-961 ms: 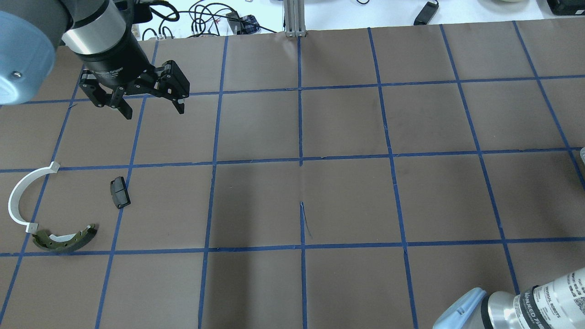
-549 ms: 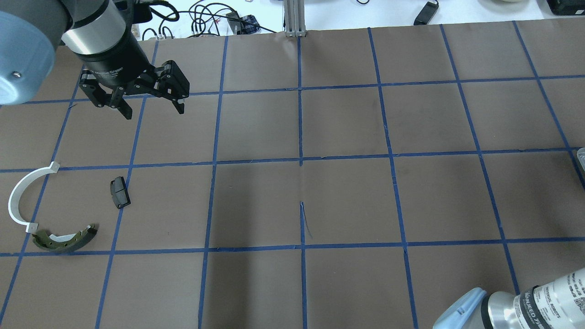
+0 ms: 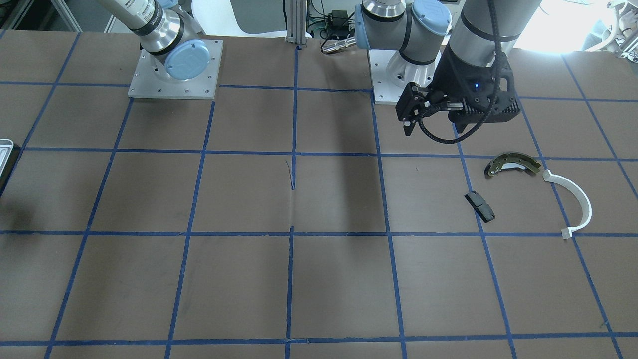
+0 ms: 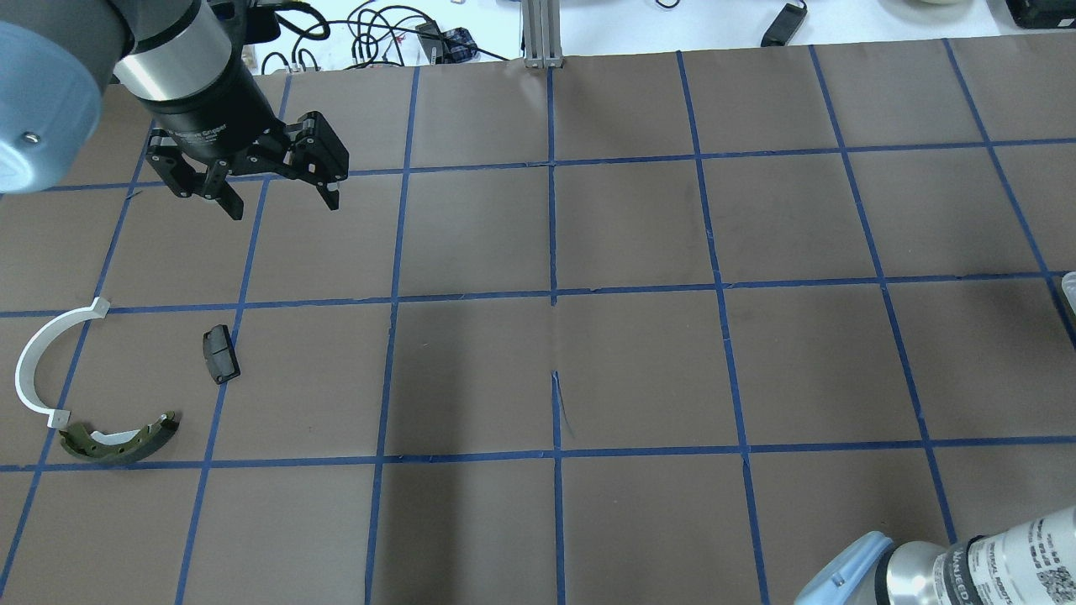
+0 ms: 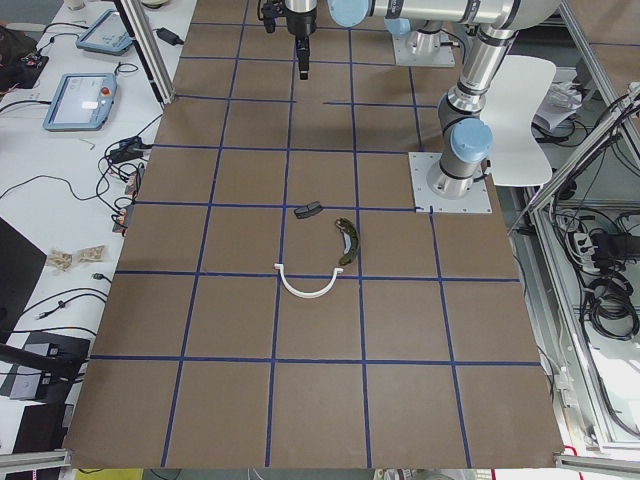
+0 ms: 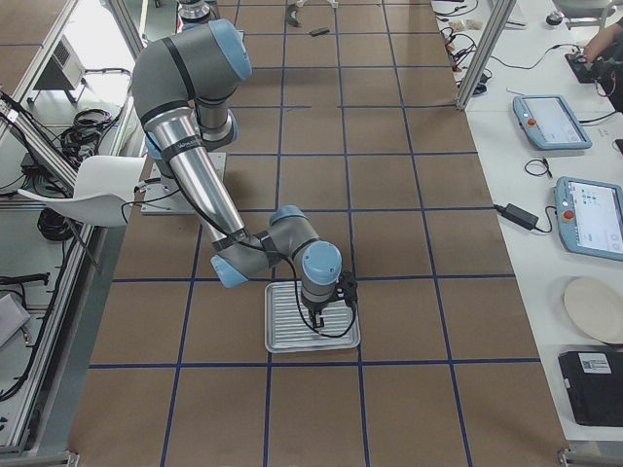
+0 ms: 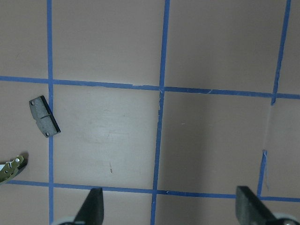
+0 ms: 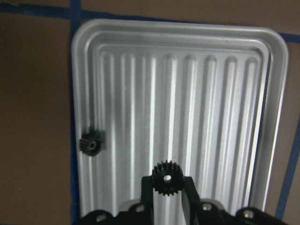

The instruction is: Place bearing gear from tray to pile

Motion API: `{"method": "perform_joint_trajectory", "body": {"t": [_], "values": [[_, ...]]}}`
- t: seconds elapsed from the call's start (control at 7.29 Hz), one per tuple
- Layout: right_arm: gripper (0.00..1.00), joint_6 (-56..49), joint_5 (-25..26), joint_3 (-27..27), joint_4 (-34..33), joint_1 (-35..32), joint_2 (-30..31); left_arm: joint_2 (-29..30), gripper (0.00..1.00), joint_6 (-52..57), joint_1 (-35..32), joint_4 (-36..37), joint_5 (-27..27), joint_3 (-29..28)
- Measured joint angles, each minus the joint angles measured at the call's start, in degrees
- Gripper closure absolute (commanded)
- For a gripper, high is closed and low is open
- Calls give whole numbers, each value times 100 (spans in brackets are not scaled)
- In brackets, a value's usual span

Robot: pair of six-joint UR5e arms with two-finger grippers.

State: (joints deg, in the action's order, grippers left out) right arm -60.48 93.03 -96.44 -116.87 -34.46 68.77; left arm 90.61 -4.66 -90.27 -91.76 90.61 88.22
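Note:
My right gripper (image 8: 165, 186) is shut on a small dark bearing gear (image 8: 164, 178) and holds it over the ribbed silver tray (image 8: 225, 93). A second dark gear (image 8: 90, 143) lies at the tray's left edge. The exterior right view shows this gripper (image 6: 321, 313) over the tray (image 6: 287, 336). The pile lies on the brown table: an olive brake shoe (image 4: 118, 439), a white arc (image 4: 38, 361) and a black block (image 4: 220, 354). My left gripper (image 4: 284, 206) is open and empty, hovering beyond the pile. In its wrist view (image 7: 171, 208) the block (image 7: 44, 116) lies at the left.
Blue tape lines (image 4: 552, 294) divide the brown table into squares. Only the tray's edge shows at the overhead view's right border (image 4: 1069, 286) and the front view's left border (image 3: 4, 149). Cables (image 4: 370, 34) and a metal post (image 4: 542, 34) stand beyond the far edge.
My right arm's wrist has shifted slightly lower at the overhead view's bottom right corner. My left arm and the pile have not moved.

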Motion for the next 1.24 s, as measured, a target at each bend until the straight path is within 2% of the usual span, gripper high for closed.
{"method": "perform_joint_trajectory", "body": {"t": [0.27, 0.55, 0.69, 0.96, 1.24], "values": [[100, 1594, -24, -234, 1418, -823, 1151, 5, 0, 2, 0, 0, 0, 2], [100, 3731, -25, -653, 1976, -2192, 2029, -2, 0, 17, 1, 0, 0, 10], [100, 4961, -38, -793, 2023, -3022, 2221, -10, 0, 28, 7, 0, 2, 20], [100, 7264, -225, -868, 1760, -4682, 2107, 35, 0, 62, 54, 15, 2, 26], [100, 9039, -796, -851, 577, -6034, 1406, 116, 0, 120, 95, 54, 0, 44]]}}
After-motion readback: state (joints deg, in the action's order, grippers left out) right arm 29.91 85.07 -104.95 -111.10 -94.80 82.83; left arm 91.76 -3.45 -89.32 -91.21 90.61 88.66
